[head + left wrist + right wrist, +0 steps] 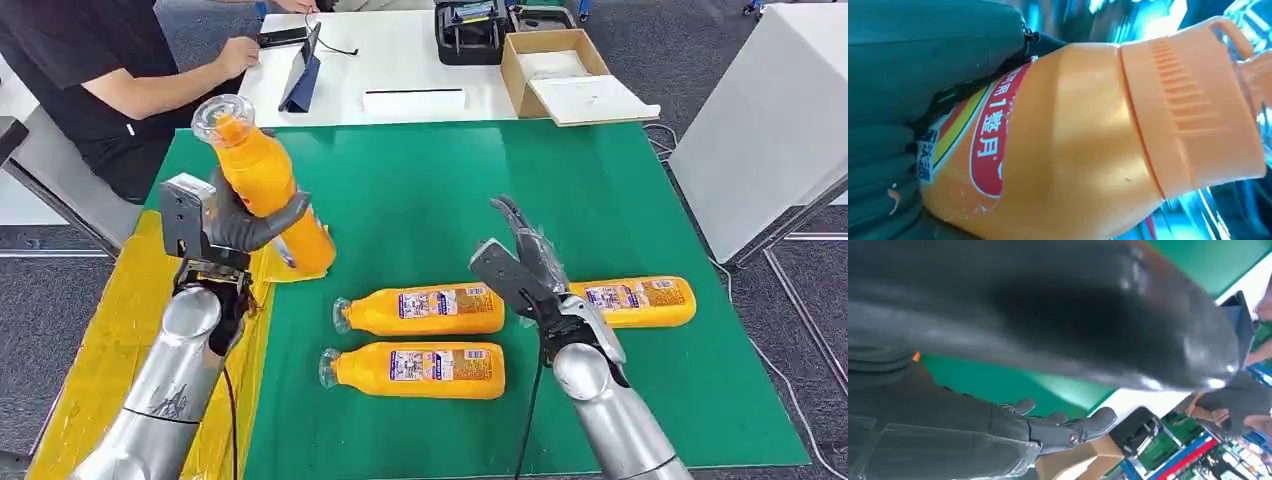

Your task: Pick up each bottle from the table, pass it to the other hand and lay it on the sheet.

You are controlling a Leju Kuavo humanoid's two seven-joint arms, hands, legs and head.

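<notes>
My left hand [243, 222] grips an orange bottle [262, 178] with a clear cap, tilted up above the left edge of the green mat, next to the yellow sheet [110, 345]. The same bottle [1088, 150] and its ribbed orange neck appear close up in the left wrist view, against my left hand [908, 100]. Three more orange bottles lie flat on the mat: one [420, 310] in the middle, one [415, 369] nearer me, one [640, 301] to the right. My right hand [525, 262] hovers open above them, fingers [1068, 427] stretched out, holding nothing.
A green mat [450, 180] covers the table. Beyond it is a white table [400, 60] with a tablet [300, 75], a black case [470, 30] and a cardboard box [560, 75]. A person in black [90, 70] sits at the far left.
</notes>
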